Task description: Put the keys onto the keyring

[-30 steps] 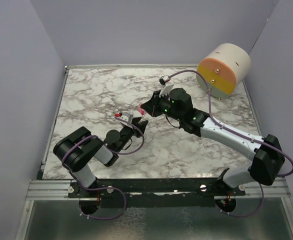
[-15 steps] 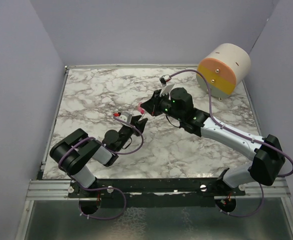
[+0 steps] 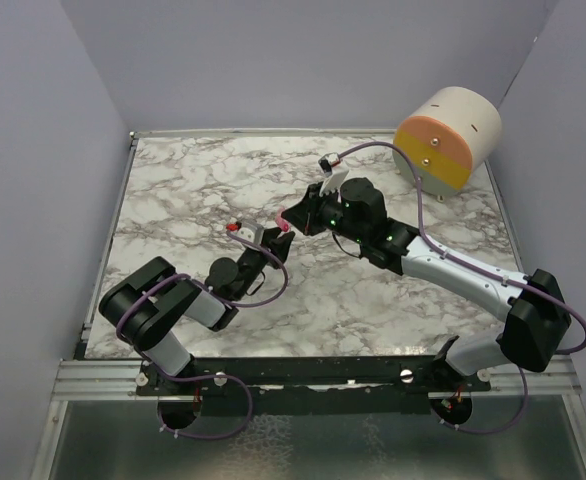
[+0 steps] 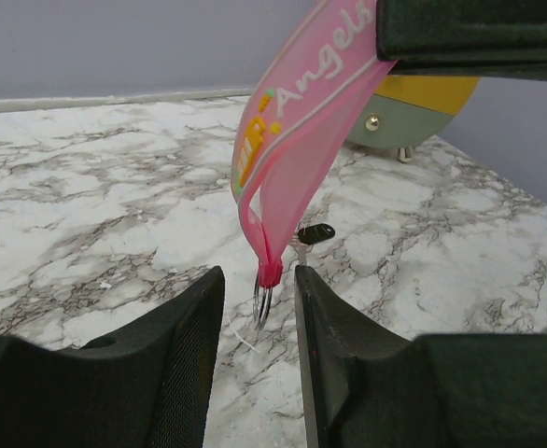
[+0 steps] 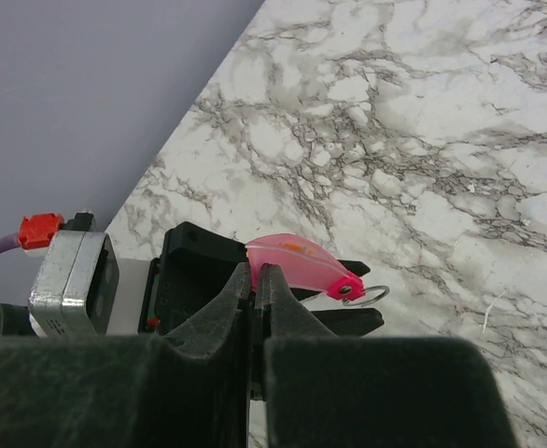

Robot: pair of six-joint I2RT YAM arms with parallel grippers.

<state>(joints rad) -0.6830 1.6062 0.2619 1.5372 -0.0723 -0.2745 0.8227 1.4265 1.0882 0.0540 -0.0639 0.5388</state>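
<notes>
Your right gripper pinches the keyring; its ring hangs between the jaws of your open left gripper, the key beyond.

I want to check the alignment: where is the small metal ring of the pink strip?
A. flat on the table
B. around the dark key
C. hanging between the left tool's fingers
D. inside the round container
C: the ring hangs from the pink strip, gripped by the right tool, in the open gap of the left tool.
</notes>
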